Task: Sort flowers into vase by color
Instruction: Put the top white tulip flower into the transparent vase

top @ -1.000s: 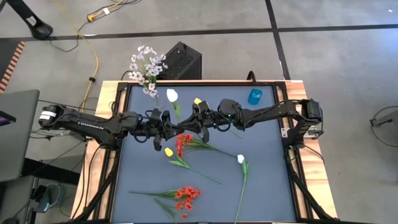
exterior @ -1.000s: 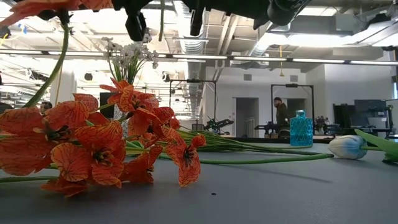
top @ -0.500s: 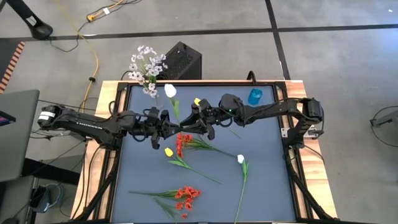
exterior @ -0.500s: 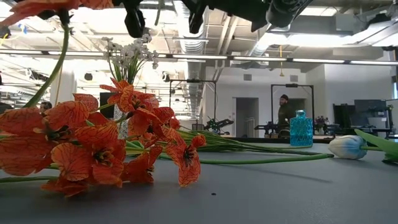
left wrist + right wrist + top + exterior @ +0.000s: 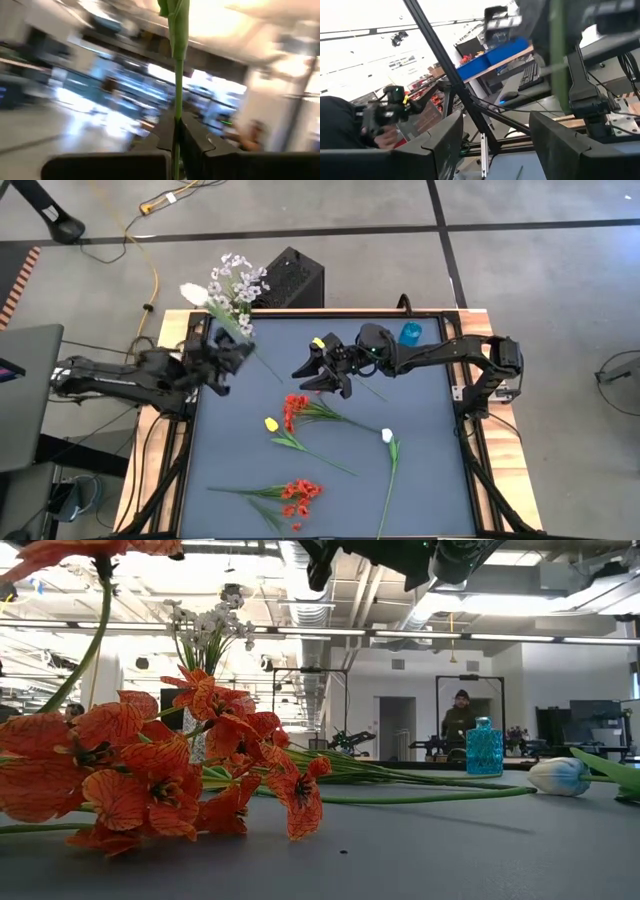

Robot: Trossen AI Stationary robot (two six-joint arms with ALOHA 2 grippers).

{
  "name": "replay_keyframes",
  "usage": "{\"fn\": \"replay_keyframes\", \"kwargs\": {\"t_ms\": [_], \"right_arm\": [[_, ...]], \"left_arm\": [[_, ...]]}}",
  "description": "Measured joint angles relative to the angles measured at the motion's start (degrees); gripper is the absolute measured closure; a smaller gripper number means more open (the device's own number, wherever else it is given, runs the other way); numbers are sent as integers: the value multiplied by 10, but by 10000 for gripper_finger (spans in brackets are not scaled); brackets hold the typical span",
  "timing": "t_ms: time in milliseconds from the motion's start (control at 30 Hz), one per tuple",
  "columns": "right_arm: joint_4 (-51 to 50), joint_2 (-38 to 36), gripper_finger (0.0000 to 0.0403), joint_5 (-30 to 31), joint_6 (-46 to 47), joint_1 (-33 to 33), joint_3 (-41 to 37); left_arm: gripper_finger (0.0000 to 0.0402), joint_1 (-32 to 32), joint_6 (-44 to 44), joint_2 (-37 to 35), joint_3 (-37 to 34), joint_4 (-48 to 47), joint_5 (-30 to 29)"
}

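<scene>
White tulip [image 5: 193, 293], high view: held off the table's left rear corner beside the lilac sprig [image 5: 236, 286], stem running down into the left gripper [image 5: 222, 358] on its arm folded back to the left edge; right gripper [image 5: 318, 374] extended over table centre, fingers spread, gripping nothing, blue vase [image 5: 410, 334] behind it, contents not discernible. Low view: red blossoms [image 5: 160, 770] lying on the table, blue vase well behind. Left wrist view: fingers [image 5: 192, 140] pressed together on the green stem [image 5: 177, 75]; right wrist view: fingers [image 5: 447, 142] wide apart.
</scene>
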Motion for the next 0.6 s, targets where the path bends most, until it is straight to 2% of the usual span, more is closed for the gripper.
{"fn": "replay_keyframes", "kwargs": {"t_ms": [167,300,500,600], "right_arm": [[-34,0,148,0,1,17,0],[-70,0,148,0,-6,34,0],[-114,0,148,1,-22,49,0],[-116,0,148,2,-22,49,0]], "left_arm": [[401,0,77,-86,0,-98,-176],[401,0,90,-135,0,-198,-300],[401,12,141,-152,0,-266,-427],[401,37,135,-150,0,-291,-433]]}}
